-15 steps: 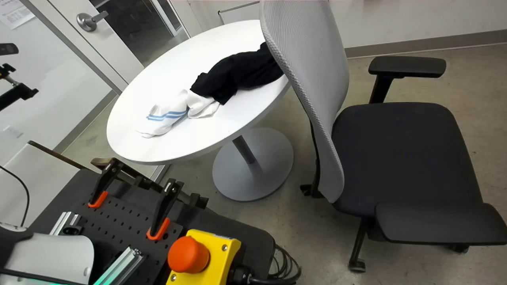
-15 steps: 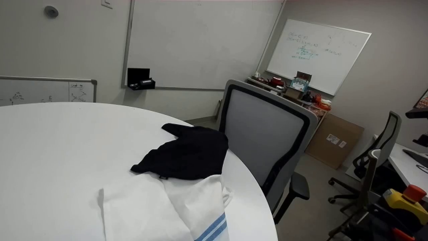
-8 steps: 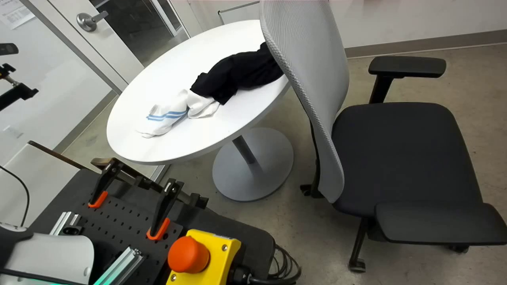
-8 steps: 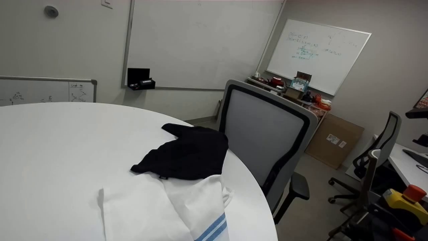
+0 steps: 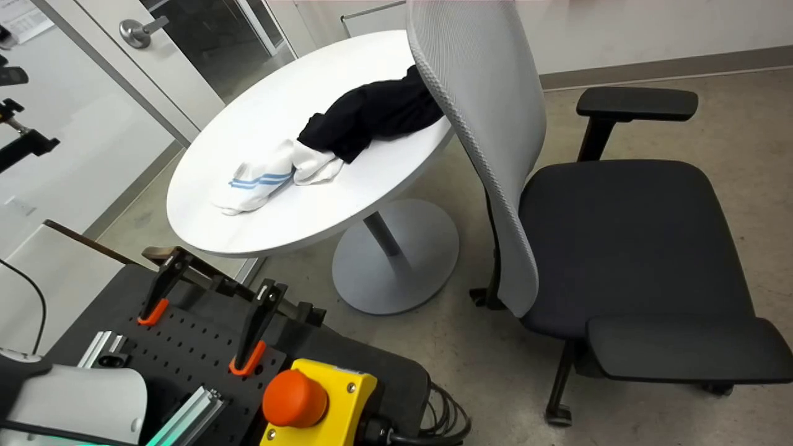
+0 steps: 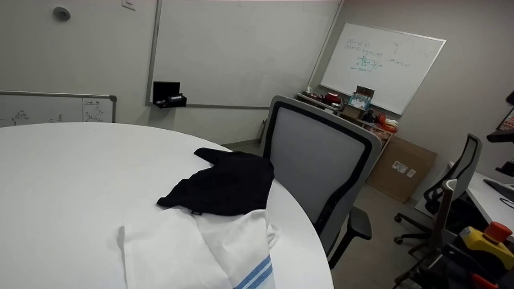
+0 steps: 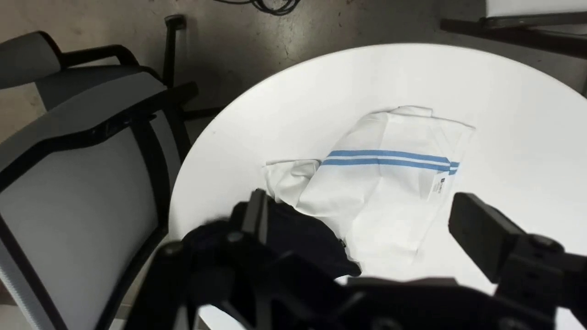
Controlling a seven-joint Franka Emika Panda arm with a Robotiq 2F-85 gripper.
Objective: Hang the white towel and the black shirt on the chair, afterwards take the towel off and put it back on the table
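Something dark (image 5: 5,37) had slid in at ten o'clock. Spread wide, empty, the gripper (image 7: 360,214) was probably going for the towel (image 7: 380,192); next, a pinch.

In the wrist view, the gripper (image 7: 361,215) juts in from the bottom edge, its two dark, blocky fingers (image 7: 484,236) spread well apart.

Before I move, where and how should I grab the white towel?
Probably pinch the white towel from above at its crumpled end nearest the chair: those folds likely offer more to grip than the flatter striped part. Avoid catching the adjoining black shirt with the open tool.
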